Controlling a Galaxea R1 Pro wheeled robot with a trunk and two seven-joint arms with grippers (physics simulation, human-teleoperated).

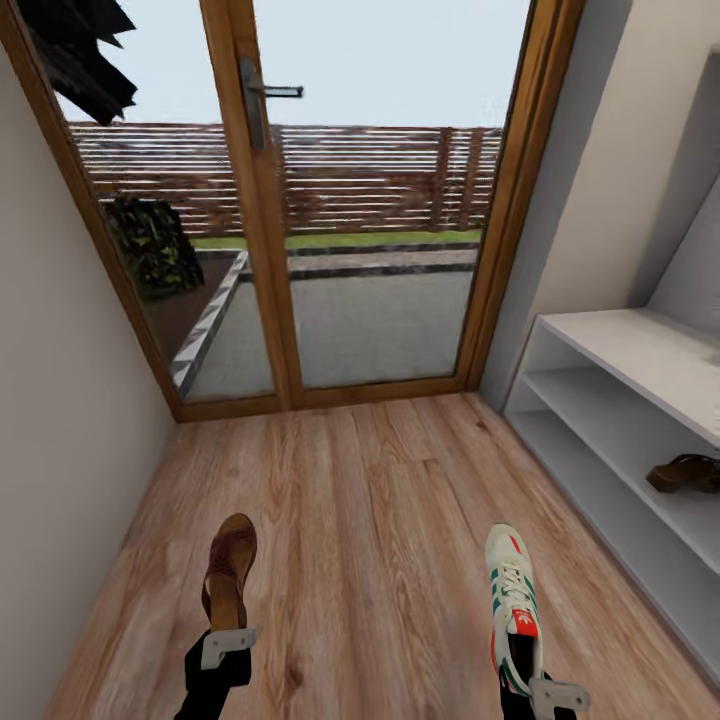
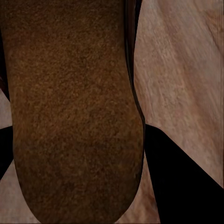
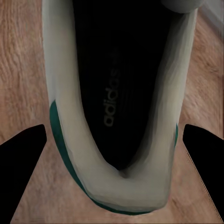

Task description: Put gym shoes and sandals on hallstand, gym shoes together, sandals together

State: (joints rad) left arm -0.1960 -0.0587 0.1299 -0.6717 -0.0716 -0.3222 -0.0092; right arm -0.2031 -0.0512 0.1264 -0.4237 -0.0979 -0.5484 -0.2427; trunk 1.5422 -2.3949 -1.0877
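In the head view my left gripper [image 1: 227, 642] is shut on the heel end of a reddish-brown sandal [image 1: 230, 565], which points away from me above the corridor floor [image 1: 370, 520]. In the left wrist view its brown footbed [image 2: 74, 112] lies between the dark fingers [image 2: 182, 182]. My right gripper [image 1: 532, 682] is shut on the heel of a white gym shoe [image 1: 512, 590] with green stripes and a red tongue; its dark opening [image 3: 116, 84] sits between the fingers [image 3: 23, 168]. The second sandal [image 1: 686, 472] lies on the upper open shelf of the pale grey hallstand [image 1: 620, 350] at right.
A wood-framed glass door [image 1: 330, 200] with a handle [image 1: 262, 95] closes the corridor straight ahead. A plain wall [image 1: 60, 400] runs along the left, and another wall [image 1: 620, 150] stands behind the rack. Bare planks stretch between me and the door.
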